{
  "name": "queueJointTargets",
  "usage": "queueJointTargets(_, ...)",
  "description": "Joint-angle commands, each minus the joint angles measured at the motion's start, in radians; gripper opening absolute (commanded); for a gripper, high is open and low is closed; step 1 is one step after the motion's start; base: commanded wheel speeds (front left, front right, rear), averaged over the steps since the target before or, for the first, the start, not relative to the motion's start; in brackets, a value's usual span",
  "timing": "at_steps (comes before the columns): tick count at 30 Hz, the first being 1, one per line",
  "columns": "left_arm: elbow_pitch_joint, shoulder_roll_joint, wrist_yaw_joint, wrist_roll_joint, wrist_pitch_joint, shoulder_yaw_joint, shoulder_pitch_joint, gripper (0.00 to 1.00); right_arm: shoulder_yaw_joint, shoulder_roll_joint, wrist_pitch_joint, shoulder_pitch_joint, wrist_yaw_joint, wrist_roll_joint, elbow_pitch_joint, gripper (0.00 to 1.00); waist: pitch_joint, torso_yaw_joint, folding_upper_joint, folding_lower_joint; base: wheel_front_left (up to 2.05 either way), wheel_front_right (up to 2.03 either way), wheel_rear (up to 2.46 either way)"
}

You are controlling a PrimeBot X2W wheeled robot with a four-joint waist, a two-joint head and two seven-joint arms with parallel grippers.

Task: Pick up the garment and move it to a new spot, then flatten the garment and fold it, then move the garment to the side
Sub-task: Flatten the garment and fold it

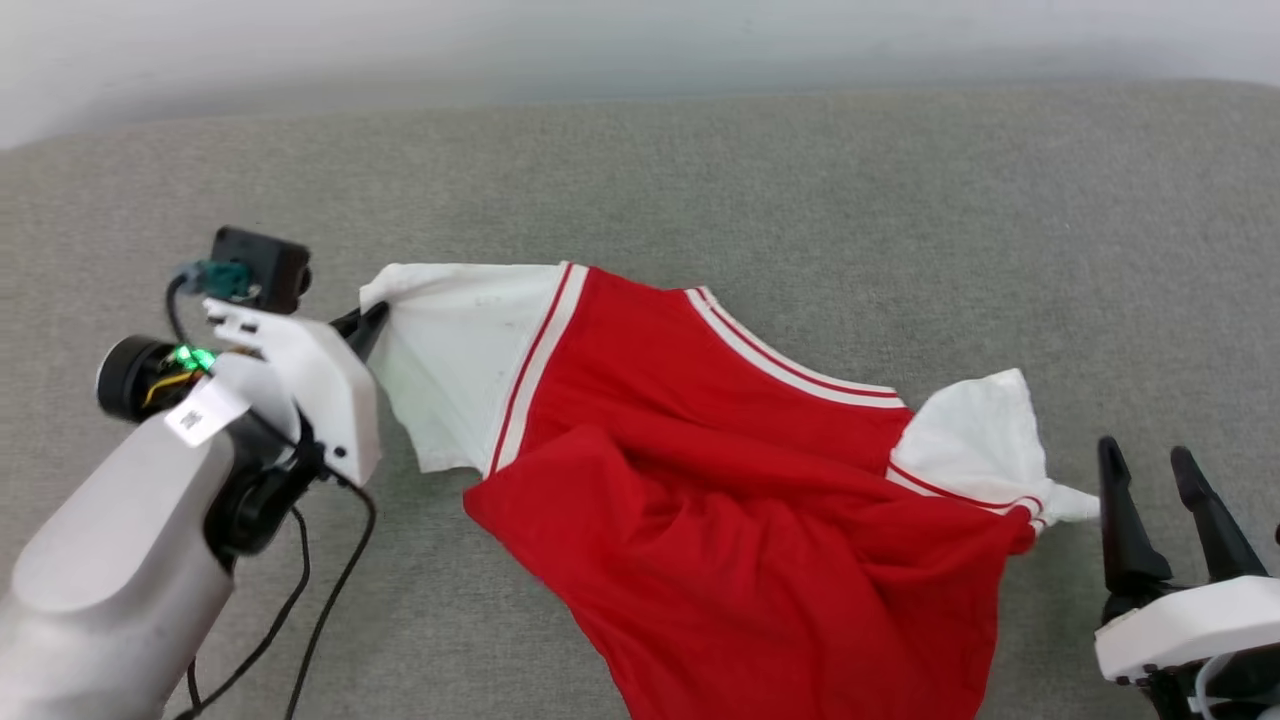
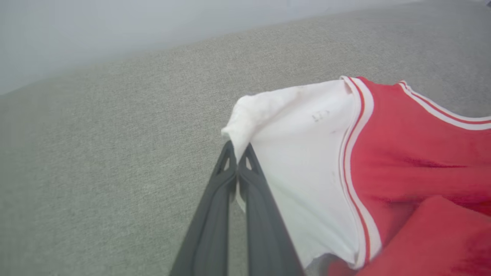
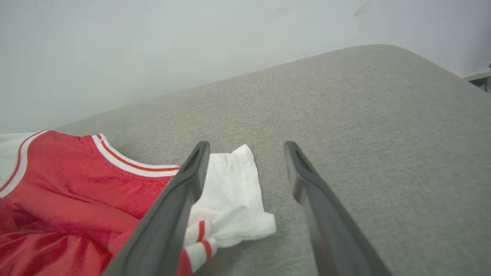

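Red shirt (image 1: 700, 480) half spread, no fold yet
Rumpled on the grey cushion (image 1: 800, 180), left claw (image 2: 238, 159) pinched tight on one white sleeve (image 2: 299, 145), right claw (image 1: 1145, 452) open and empty beside the other. Flattening, folding, moving aside all look undone.

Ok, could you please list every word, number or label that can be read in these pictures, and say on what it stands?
No text here can be read.
On the white tag on the left arm: a dark print, too small to read.
On the white sleeve held by the left gripper: a faint dark mark, too blurred to read.
On the red body of the T-shirt: no lettering shows.
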Motion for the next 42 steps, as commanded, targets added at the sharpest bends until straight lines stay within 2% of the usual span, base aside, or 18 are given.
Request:
queueJointTargets(1, -0.017, 0.009, 0.012, -0.005, -0.01, 0.008, 0.021, 0.0, -0.01, 0.0, 0.009, -0.015, -0.001, 0.006, 0.009, 1.0, -0.013, 0.013, 0.0, 0.0, 0.0, 0.0, 0.0)
queueJointTargets(4, -0.099, 0.04, 0.053, -0.023, -0.03, 0.035, 0.085, 0.0, -0.05, 0.0, 0.109, -0.045, -0.001, 0.019, 0.065, 1.0, -0.021, 0.027, 0.0, 0.0, 0.0, 0.0, 0.0)
queueJointTargets(7, -0.175, 0.048, 0.075, -0.048, -0.036, 0.05, 0.131, 0.0, -0.075, -0.002, 0.231, -0.093, -0.001, 0.019, 0.106, 1.0, -0.02, 0.045, 0.0, 0.0, 0.0, 0.0, 0.0)
queueJointTargets(13, -0.274, 0.049, 0.105, -0.064, -0.044, 0.064, 0.159, 0.0, -0.068, -0.084, 0.503, -0.244, -0.001, 0.012, 0.175, 1.0, 0.018, 0.086, 0.0, 0.0, 0.0, 0.0, 0.0)
queueJointTargets(18, -0.305, 0.036, 0.109, -0.062, -0.055, 0.065, 0.149, 0.0, -0.017, -0.14, 0.7, -0.364, -0.001, -0.011, 0.22, 1.0, 0.051, 0.111, 0.0, 0.0, 0.0, 0.0, 0.0)
queueJointTargets(23, -0.301, 0.024, 0.098, -0.067, -0.062, 0.06, 0.138, 0.0, 0.054, -0.172, 0.823, -0.425, -0.001, -0.016, 0.27, 1.0, 0.076, 0.129, 0.0, 0.0, 0.0, 0.0, 0.0)
queueJointTargets(29, -0.281, 0.014, 0.087, -0.073, -0.068, 0.055, 0.136, 0.0, 0.087, -0.154, 0.986, -0.401, -0.001, 0.013, 0.379, 1.0, 0.082, 0.139, 0.0, 0.0, 0.0, 0.0, 0.0)
queueJointTargets(30, -0.277, 0.013, 0.088, -0.072, -0.069, 0.056, 0.135, 0.0, 0.085, -0.143, 1.013, -0.396, -0.001, 0.018, 0.392, 0.91, 0.081, 0.139, 0.0, 0.0, 0.0, 0.0, 0.0)
queueJointTargets(31, -0.274, 0.013, 0.086, -0.073, -0.07, 0.056, 0.136, 0.0, 0.083, -0.14, 1.027, -0.394, -0.001, 0.021, 0.398, 0.39, 0.079, 0.14, 0.0, 0.0, 0.0, 0.0, 0.0)
queueJointTargets(32, -0.27, 0.013, 0.085, -0.075, -0.069, 0.055, 0.135, 0.0, 0.079, -0.137, 1.035, -0.395, -0.001, 0.027, 0.401, 0.0, 0.078, 0.14, 0.0, 0.0, 0.0, 0.0, 0.0)
queueJointTargets(36, -0.256, 0.011, 0.08, -0.078, -0.075, 0.06, 0.127, 0.0, 0.068, -0.141, 1.006, -0.42, -0.001, 0.036, 0.377, 0.0, 0.07, 0.137, 0.0, 0.0, 0.0, 0.0, 0.0)
queueJointTargets(42, -0.223, 0.004, 0.085, -0.068, -0.105, 0.081, 0.09, 0.0, 0.067, -0.182, 0.811, -0.486, -0.001, 0.012, 0.308, 0.0, 0.037, 0.126, 0.0, 0.0, 0.0, 0.0, 0.0)
